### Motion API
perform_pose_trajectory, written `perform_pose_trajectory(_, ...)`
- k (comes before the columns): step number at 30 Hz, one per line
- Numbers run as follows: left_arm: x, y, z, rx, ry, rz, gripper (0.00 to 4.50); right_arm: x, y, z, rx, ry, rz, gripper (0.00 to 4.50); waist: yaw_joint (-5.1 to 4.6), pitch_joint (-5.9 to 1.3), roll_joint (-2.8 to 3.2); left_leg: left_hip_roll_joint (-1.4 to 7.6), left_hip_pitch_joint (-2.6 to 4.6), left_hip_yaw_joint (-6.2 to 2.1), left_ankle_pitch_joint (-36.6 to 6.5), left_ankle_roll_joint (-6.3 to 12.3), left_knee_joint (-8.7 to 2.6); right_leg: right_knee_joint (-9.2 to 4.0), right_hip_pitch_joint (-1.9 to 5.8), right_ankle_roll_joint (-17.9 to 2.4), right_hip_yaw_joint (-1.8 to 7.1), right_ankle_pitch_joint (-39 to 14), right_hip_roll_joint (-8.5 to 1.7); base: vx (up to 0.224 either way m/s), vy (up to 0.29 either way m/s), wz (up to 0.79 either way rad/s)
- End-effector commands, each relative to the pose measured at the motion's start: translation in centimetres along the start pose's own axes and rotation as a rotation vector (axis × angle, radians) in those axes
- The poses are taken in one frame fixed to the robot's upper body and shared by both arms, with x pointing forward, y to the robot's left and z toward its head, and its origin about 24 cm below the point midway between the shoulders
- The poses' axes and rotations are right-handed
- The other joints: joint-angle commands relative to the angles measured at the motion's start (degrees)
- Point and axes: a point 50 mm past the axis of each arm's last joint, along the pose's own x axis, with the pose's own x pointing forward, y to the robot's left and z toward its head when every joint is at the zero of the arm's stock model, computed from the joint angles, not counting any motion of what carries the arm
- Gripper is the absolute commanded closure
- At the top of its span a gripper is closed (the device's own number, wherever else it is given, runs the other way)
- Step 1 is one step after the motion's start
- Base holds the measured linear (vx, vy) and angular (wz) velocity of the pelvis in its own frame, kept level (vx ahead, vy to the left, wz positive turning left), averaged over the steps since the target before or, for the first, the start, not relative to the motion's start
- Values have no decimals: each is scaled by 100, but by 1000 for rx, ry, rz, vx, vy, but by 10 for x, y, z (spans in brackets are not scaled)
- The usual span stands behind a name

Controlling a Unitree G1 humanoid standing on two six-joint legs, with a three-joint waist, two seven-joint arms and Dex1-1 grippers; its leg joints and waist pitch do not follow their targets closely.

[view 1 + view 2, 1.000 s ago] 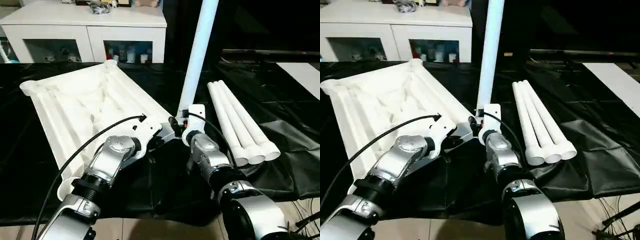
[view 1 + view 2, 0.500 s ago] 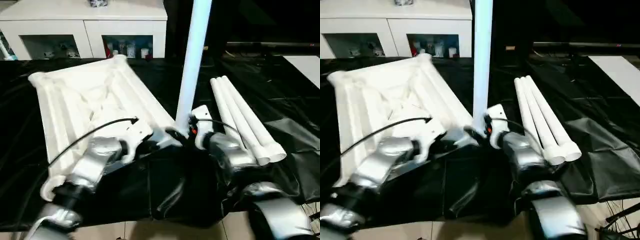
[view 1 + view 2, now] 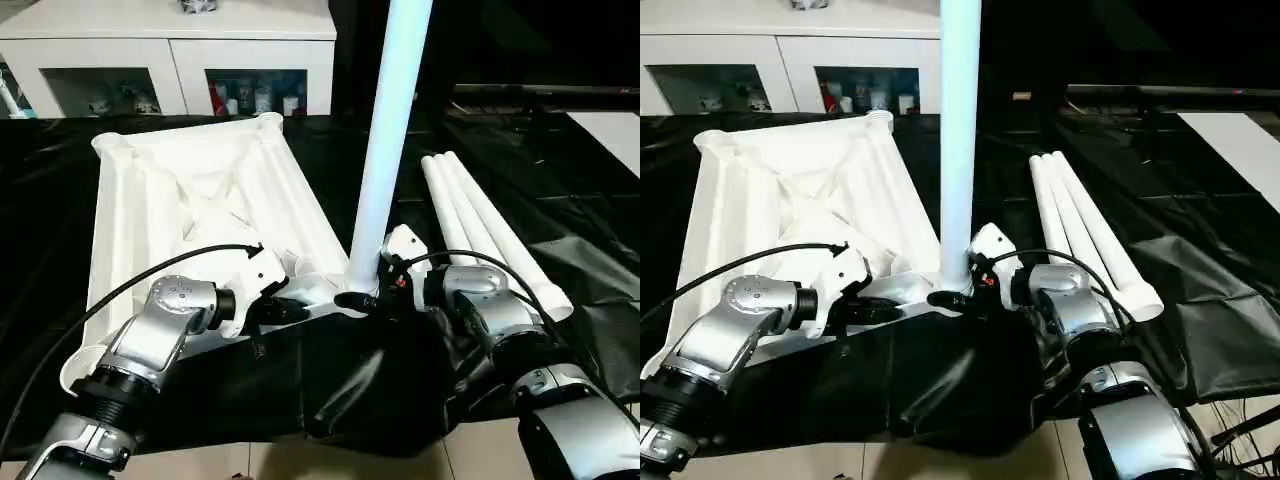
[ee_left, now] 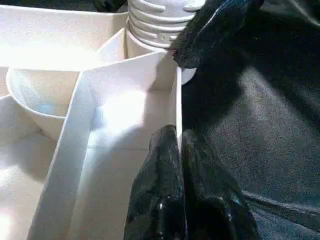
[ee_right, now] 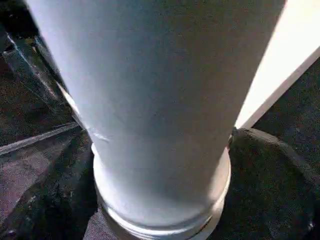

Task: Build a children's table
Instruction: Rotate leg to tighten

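Note:
The white table top [image 3: 190, 200] lies upside down on the black sheet, its ribs facing up. One white leg [image 3: 390, 130] stands upright in the near right corner socket [image 3: 350, 296]. My left gripper [image 3: 300, 308] is shut on the thin rim of the table top beside that socket, and the left wrist view shows its fingers [image 4: 165, 170] pinching the rim wall. My right gripper [image 3: 372, 297] reaches in from the right. Its jaws are open, one black finger [image 5: 272, 172] on each side of the leg's base [image 5: 150, 110]. Three more legs [image 3: 480, 230] lie side by side to the right.
A white cabinet [image 3: 170, 40] with glass doors stands behind the work. The black sheet [image 3: 560, 180] is crumpled and hangs over the near edge. A white board [image 3: 612, 128] lies at the far right. Cables run along both forearms.
My right forearm has swung from in front of the leg to its right side. The table top's far end has turned to the right. The view itself has also shifted.

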Motion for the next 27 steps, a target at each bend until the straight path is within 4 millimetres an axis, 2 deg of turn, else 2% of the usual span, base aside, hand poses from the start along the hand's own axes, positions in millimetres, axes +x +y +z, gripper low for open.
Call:
perform_pose_trajectory(1, 9, -12, -4, -19, 8, -92, 450, 0, -2, 6, 2, -23, 5, 47, -10, -315, -10, 161, 44, 9, -489, 546, -295, -278, 289, -1576, 221, 393, -398, 0, 0, 0)
perform_pose_trajectory(5, 10, -12, -6, -23, 13, -91, 450, 1, -1, 6, 19, -44, 13, 74, -8, -323, 16, 162, 45, 4, -469, 555, -287, -264, 287, -1600, 213, 514, -389, 0, 0, 0)
perform_pose_trajectory(8, 10, -12, -6, -23, 14, -94, 450, 2, 1, 3, 25, -46, 18, 92, -7, -323, 7, 161, 43, 8, -496, 565, -284, -266, 289, -1618, 211, 524, -391, 0, 0, 0)
perform_pose_trajectory(10, 10, -12, -6, -22, 16, -96, 450, 2, 2, 2, 30, -46, 20, 124, -6, -326, 18, 162, 46, 2, -521, 536, -286, -263, 292, -1617, 209, 487, -391, 0, 0, 0)
perform_pose_trajectory(14, 9, -12, -7, -23, 20, -96, 450, 2, 3, 0, 35, -45, 23, 138, -7, -325, 24, 168, 54, 1, -570, 507, -288, -266, 285, -1625, 209, 456, -389, 0, 0, 0)
perform_pose_trajectory(16, 9, -12, -7, -23, 23, -96, 450, 2, 3, 0, 38, -46, 25, 164, -6, -330, 21, 163, 53, 2, -544, 507, -282, -258, 290, -1636, 210, 513, -388, 0, 0, 0)
perform_pose_trajectory(24, 9, -14, -9, -30, 29, -96, 450, 7, 8, -4, 47, -45, 40, 172, 4, -336, 3, 161, 46, 2, -450, 558, -271, -243, 295, -1642, 209, 577, -395, 0, 0, 0)
perform_pose_trajectory(27, 12, -14, -10, -46, 27, -77, 450, 12, 10, -7, 85, -67, -20, 173, 1, -331, -4, 162, 44, -2, -464, 548, -280, -248, 295, -1632, 208, 532, -401, 0, 0, 0)
